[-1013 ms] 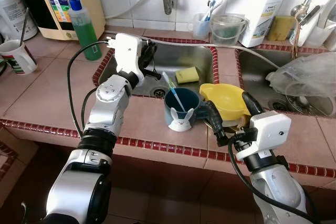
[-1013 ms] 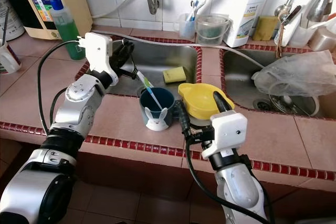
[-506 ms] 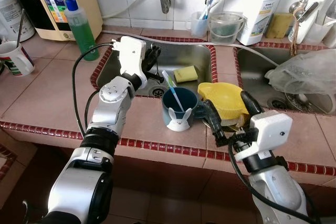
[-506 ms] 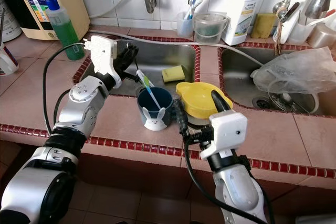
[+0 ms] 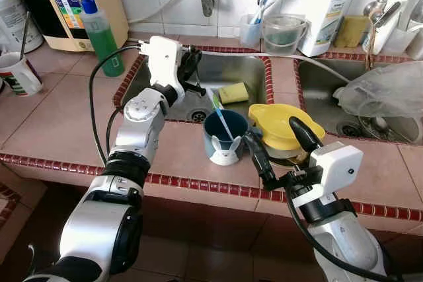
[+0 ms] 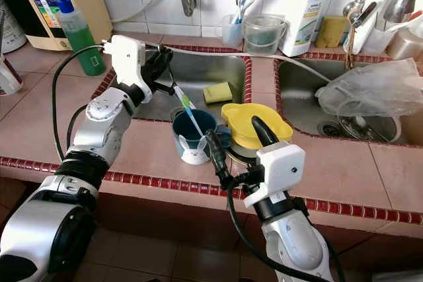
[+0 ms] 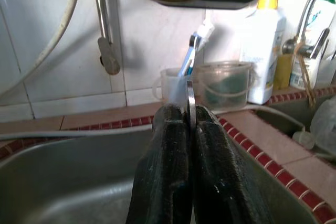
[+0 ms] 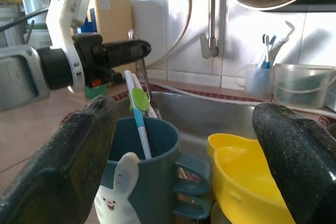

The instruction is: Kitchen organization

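A blue mug with a white rabbit face [image 5: 225, 139] stands on the tiled counter by the left sink [image 5: 254, 70], with a blue-and-green toothbrush [image 5: 221, 115] leaning in it. Right of it sits a yellow bowl [image 5: 281, 123]. My right gripper [image 5: 277, 144] is open, one finger in front of the mug's handle and the other over the bowl; its wrist view looks at the mug [image 8: 142, 166] and bowl [image 8: 247, 182] between the fingers. My left gripper [image 5: 193, 76] hovers over the sink's edge, shut on a thin metal utensil [image 7: 191, 103], whose end is hidden.
A yellow sponge [image 5: 234, 92] lies in the left sink. A green soap bottle [image 5: 102, 34] and a white cup [image 5: 20, 70] stand at the left. A toothbrush cup [image 5: 251, 28], clear tub [image 5: 284, 34] and white bottle [image 5: 327, 4] line the back; a plastic bag [image 5: 383, 90] fills the right sink.
My right gripper has shifted left, its near finger now in front of the mug's handle. The left gripper has drawn back slightly over the sink, still shut on the utensil.
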Tool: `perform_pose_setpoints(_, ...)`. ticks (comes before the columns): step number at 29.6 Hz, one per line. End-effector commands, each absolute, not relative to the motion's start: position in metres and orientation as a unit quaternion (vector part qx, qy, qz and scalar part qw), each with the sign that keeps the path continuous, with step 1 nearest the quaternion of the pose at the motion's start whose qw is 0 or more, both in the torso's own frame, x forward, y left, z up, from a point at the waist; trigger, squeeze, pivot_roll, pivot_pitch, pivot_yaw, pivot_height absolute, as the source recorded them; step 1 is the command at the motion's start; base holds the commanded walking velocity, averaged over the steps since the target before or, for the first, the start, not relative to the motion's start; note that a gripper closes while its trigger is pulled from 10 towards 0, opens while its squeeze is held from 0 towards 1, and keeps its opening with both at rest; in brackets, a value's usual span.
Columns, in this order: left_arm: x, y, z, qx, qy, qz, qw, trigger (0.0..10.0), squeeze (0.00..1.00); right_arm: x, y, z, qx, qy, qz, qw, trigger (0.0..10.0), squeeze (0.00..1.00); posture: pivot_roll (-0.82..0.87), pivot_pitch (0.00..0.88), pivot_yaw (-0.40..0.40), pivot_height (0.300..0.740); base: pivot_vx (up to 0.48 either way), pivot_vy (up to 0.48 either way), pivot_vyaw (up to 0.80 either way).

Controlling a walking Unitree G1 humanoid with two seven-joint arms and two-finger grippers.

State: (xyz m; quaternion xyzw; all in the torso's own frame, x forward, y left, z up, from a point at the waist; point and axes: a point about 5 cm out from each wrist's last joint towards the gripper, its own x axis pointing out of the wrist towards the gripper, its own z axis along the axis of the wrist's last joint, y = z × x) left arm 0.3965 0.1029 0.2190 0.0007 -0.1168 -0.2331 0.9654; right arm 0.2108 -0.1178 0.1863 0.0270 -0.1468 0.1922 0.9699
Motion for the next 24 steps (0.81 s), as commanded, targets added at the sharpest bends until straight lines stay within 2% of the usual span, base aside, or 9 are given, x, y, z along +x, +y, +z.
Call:
perform_pose_setpoints(1,0.3984,0.1033,0.2291,0.017,-0.133,-0.237,0.962,10.0,0.00,0.2082,-0.1183,0.1936,0.033,-0.159,0.193,0.968,10.0,0.00,-0.27,0.103,0.063,0.711,0.000,0.000,0.00)
perform_pose_setpoints(16,0.4017,0.1076,0.2289,0.015,-0.137,-0.220,0.966,10.0,0.00,0.2055,-0.1184,0.1950,0.035,-0.152,0.198,0.968,10.0,0.00,-0.28,0.129,0.055,0.711,0.000,0.000,0.00)
perform_pose_setpoints(17,0.4020,0.1074,0.2288,0.004,-0.134,-0.222,0.966,10.0,1.00,0.2055,-0.1181,0.1952,0.036,-0.152,0.198,0.968,10.0,0.00,-0.28,0.129,0.057,0.711,0.000,0.000,0.00)
perform_pose_setpoints(24,0.4026,0.1069,0.2304,0.000,-0.137,-0.225,0.965,10.0,1.00,0.2060,-0.1165,0.1959,0.038,-0.152,0.198,0.968,10.0,0.00,-0.28,0.129,0.060,0.711,0.000,0.000,0.00)
